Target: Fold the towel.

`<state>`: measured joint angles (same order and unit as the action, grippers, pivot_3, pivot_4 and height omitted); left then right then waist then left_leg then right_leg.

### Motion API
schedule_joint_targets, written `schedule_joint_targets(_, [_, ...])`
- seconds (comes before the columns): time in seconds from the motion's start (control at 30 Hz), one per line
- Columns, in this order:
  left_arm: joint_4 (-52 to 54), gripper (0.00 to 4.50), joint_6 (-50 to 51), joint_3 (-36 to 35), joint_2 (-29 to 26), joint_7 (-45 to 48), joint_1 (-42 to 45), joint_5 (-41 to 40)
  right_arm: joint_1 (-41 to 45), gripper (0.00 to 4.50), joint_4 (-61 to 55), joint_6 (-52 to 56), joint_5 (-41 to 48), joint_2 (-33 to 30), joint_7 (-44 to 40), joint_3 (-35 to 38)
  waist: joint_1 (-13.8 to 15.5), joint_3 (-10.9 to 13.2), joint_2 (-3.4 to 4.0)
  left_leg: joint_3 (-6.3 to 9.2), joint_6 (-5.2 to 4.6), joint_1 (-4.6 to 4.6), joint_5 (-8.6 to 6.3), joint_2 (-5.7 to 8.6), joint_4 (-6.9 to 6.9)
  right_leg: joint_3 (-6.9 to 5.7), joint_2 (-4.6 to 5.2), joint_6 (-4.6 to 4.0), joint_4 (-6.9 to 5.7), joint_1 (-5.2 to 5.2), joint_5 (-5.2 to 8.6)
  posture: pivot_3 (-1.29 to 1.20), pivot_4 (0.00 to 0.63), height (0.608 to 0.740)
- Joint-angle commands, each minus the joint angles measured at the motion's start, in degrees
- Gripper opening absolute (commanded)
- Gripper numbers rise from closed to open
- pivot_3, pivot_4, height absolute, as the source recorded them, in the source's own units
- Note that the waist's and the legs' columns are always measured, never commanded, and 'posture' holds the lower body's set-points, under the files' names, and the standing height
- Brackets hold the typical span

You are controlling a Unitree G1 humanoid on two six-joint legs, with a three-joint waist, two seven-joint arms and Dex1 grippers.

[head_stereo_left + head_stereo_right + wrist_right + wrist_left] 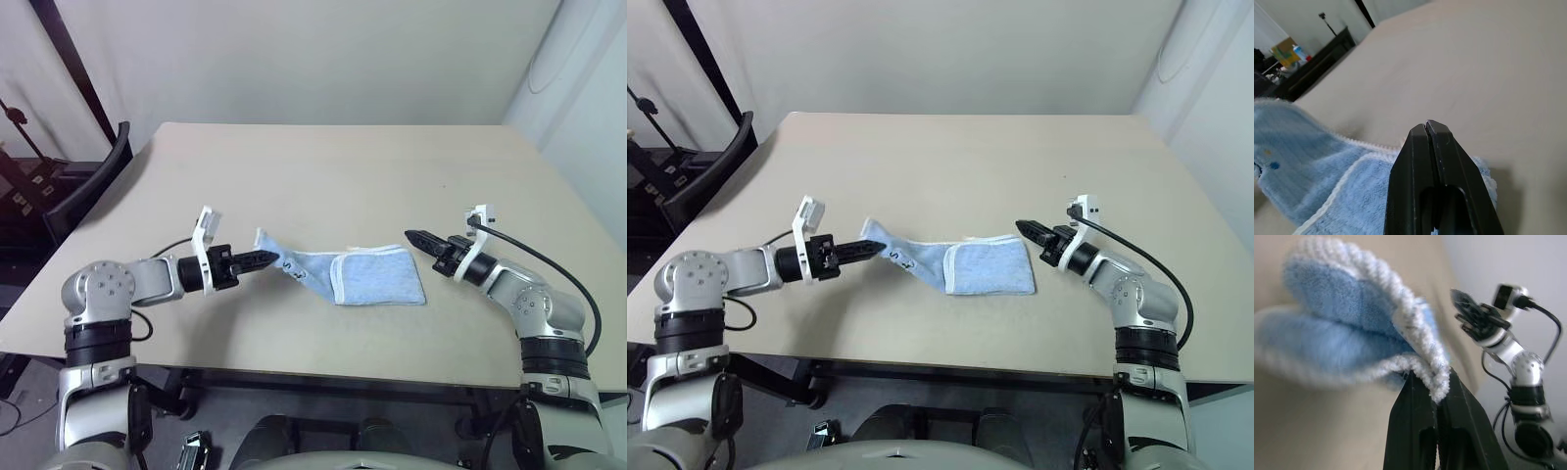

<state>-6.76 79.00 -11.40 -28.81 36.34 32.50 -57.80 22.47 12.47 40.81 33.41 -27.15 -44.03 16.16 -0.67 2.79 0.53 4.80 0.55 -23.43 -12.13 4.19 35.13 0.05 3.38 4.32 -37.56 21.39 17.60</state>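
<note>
Left gripper (266, 258): I see its fingers (1415, 421) pressed together on the white-stitched edge of the towel (377, 280), pinching a corner and holding that end off the desk (323, 176). The cloth stretches from that pinch in a twisted strip toward the right, where the rest lies folded over on the desk, near the front edge.

Right gripper (410, 236): fingers (1432, 161) fully together with nothing between them, tips poised just above the towel's right end, not gripping it.

Dark chair (93, 186) beside the desk's left edge.
</note>
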Motion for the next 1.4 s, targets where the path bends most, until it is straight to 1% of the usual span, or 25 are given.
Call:
schedule_joint_targets(0.03, [-2.6,0.03,-9.5,12.3,-1.1,12.4,5.6,8.2,0.1,0.0,-1.4,-1.4,-0.2,-0.7,1.8,1.4,0.0,0.0,0.0,-0.02,-0.02,0.0,0.01,0.0,-0.04,0.03,0.0,0.0,0.05,0.0,0.0,0.0,0.0,0.74])
schedule_joint_targets(0.07, [-3.5,0.03,-13.8,17.2,-0.9,17.2,7.5,11.6,-0.1,0.0,-1.1,-1.9,-0.7,-0.5,2.9,1.6,0.0,0.0,0.0,-0.04,-0.05,-0.01,0.03,0.0,-0.05,0.04,0.0,0.0,0.09,-0.01,0.0,0.0,0.0,0.74])
schedule_joint_targets(0.13, [-5.9,0.03,-19.3,23.5,0.3,24.5,11.0,15.7,-0.5,0.0,-1.1,-2.5,-1.2,-0.1,4.8,2.0,0.0,0.0,0.0,-0.05,-0.06,-0.02,0.04,0.0,-0.07,0.05,0.0,0.0,0.15,0.0,0.0,0.0,0.0,0.74])
schedule_joint_targets(0.2, [-12.1,0.03,-24.2,28.1,4.6,28.3,15.6,20.1,-1.2,0.0,-2.3,-2.7,-1.1,0.5,7.2,2.8,0.4,0.0,-0.01,-0.06,-0.08,-0.08,0.04,0.0,-0.11,0.05,0.0,-0.01,0.24,0.02,0.0,0.0,0.0,0.74])
schedule_joint_targets(0.27, [-19.6,0.03,-28.5,30.4,9.2,30.0,19.5,24.3,-2.1,0.0,-3.6,-2.6,-0.6,0.9,9.0,3.5,0.7,0.0,-0.05,-0.02,-0.12,-0.14,0.04,0.0,-0.09,0.03,0.0,0.0,0.34,0.0,-0.01,0.0,0.0,0.74])
schedule_joint_targets(0.33, [-26.0,0.03,-32.3,31.6,12.7,31.8,21.9,27.6,-3.3,0.0,-4.3,-2.8,-0.3,1.1,9.9,4.3,0.6,0.1,-0.07,-0.03,-0.19,-0.18,0.02,0.0,-0.09,0.04,0.01,0.02,0.36,0.03,-0.01,0.0,0.0,0.74])
schedule_joint_targets(0.4, [-33.2,0.03,-36.1,33.0,17.4,33.0,24.2,31.0,-4.7,0.0,-5.3,-2.8,-0.2,1.3,11.5,5.1,0.5,0.1,-0.09,-0.04,-0.24,-0.2,0.0,0.0,-0.11,0.04,0.0,0.06,0.38,0.05,0.0,0.0,0.0,0.74])
schedule_joint_targets(0.5, [-40.7,0.03,-39.6,33.1,22.7,34.4,26.5,34.5,-6.3,0.0,-6.2,-2.9,-0.1,1.9,13.7,6.2,0.4,0.1,-0.13,-0.04,-0.29,-0.21,-0.02,0.0,-0.11,0.03,0.0,0.32,0.36,0.07,-0.09,0.0,0.0,0.74])
schedule_joint_targets(0.67, [-49.2,0.03,-44.2,31.3,28.7,34.5,28.6,39.0,-7.0,0.0,-6.5,-3.4,0.1,2.9,16.9,7.6,0.1,0.2,-0.22,-0.02,-0.29,-0.23,-0.01,0.0,-0.01,0.02,-0.02,0.37,0.22,0.08,-0.1,0.0,0.0,0.74])
schedule_joint_targets(0.73, [-51.3,0.03,-46.3,30.1,30.5,33.7,29.1,40.1,-7.0,0.0,-6.5,-3.6,0.0,3.1,17.9,7.8,0.2,0.2,-0.22,-0.02,-0.3,-0.19,-0.01,0.0,0.03,0.01,-0.02,0.38,0.21,0.02,-0.1,0.0,0.0,0.74])
schedule_joint_targets(0.8, [-53.7,0.03,-48.9,28.8,32.4,30.8,29.3,41.6,-7.0,0.0,-6.5,-3.7,-0.2,3.2,18.5,7.9,0.2,0.2,-0.22,-0.02,-0.3,-0.18,-0.01,0.01,0.06,0.01,-0.02,0.44,0.21,-0.01,-0.13,0.0,0.0,0.74])
schedule_joint_targets(0.87, [-54.7,0.47,-50.7,27.0,33.4,30.3,29.0,41.9,-7.2,0.0,-6.6,-3.7,-0.4,3.0,18.8,7.6,0.2,0.2,-0.23,-0.02,-0.31,-0.18,-0.01,0.01,0.06,0.01,-0.03,0.52,0.2,0.0,-0.18,0.0,0.0,0.74])
schedule_joint_targets(0.9, [-54.5,0.67,-50.6,26.4,33.5,31.8,28.9,41.7,-7.3,0.0,-6.5,-3.7,-0.6,2.9,18.9,7.4,0.1,0.2,-0.23,-0.02,-0.31,-0.18,-0.01,0.01,0.06,0.01,-0.04,0.53,0.18,0.01,-0.18,0.0,0.0,0.74])
schedule_joint_targets(0.93, [-54.2,0.99,-50.6,26.0,33.5,32.8,28.9,41.8,-7.3,0.0,-6.4,-3.8,-0.7,2.8,18.8,7.2,0.1,0.2,-0.23,-0.02,-0.3,-0.18,-0.01,0.0,0.05,0.01,-0.06,0.53,0.16,0.02,-0.18,0.0,0.0,0.74])
schedule_joint_targets(0.97, [-54.1,1.37,-50.5,25.7,33.6,33.1,28.8,42.1,-7.3,0.0,-6.3,-3.8,-0.8,2.8,18.8,7.1,0.1,0.2,-0.22,-0.02,-0.3,-0.18,-0.01,0.0,0.05,0.02,-0.07,0.53,0.15,0.03,-0.18,0.0,0.0,0.74])
schedule_joint_targets(1.0, [-53.9,1.66,-50.5,25.5,33.5,33.3,28.7,42.4,-7.1,0.0,-6.2,-3.8,-0.9,2.8,18.9,7.0,0.1,0.2,-0.22,-0.02,-0.3,-0.17,-0.01,0.0,0.05,0.01,-0.07,0.53,0.13,0.02,-0.18,0.0,0.0,0.74])
schedule_joint_targets(1.07, [-53.0,2.44,-50.9,24.2,32.9,32.9,28.2,42.6,-6.5,0.0,-6.0,-3.8,-0.9,2.9,18.8,6.7,0.1,0.2,-0.22,-0.02,-0.31,-0.16,-0.01,0.0,0.07,0.01,-0.08,0.53,0.1,0.02,-0.18,0.0,0.0,0.74])
schedule_joint_targets(1.13, [-48.5,3.19,-50.3,23.5,31.4,35.9,26.5,41.7,-5.8,0.0,-6.0,-4.2,-0.8,2.7,18.3,6.6,0.0,0.2,-0.22,-0.02,-0.31,-0.14,-0.01,0.0,0.11,0.02,-0.08,0.54,0.06,0.0,-0.18,0.0,0.0,0.74])
schedule_joint_targets(1.17, [-44.0,3.52,-49.8,23.6,30.2,38.1,24.9,40.8,-5.3,0.0,-6.0,-4.3,-0.5,2.7,18.0,6.7,-0.1,0.2,-0.21,-0.03,-0.3,-0.13,0.0,0.0,0.11,0.02,-0.08,0.54,0.03,0.0,-0.18,0.0,0.0,0.74])
schedule_joint_targets(1.27, [-28.5,3.52,-48.0,23.5,26.8,41.9,18.7,37.8,-4.1,0.0,-6.0,-4.6,0.2,2.5,17.3,7.0,-0.2,0.2,-0.17,-0.03,-0.27,-0.09,0.01,-0.02,0.06,0.07,-0.11,0.52,-0.02,0.02,-0.18,0.0,0.0,0.74])
schedule_joint_targets(1.4, [-12.8,3.52,-44.1,22.3,23.2,40.8,12.3,34.4,-2.5,0.0,-6.4,-4.3,0.9,2.4,16.6,6.8,0.0,0.1,-0.16,-0.02,-0.24,-0.07,0.03,-0.04,0.09,0.1,-0.12,0.5,-0.03,0.0,-0.18,0.0,0.0,0.74])
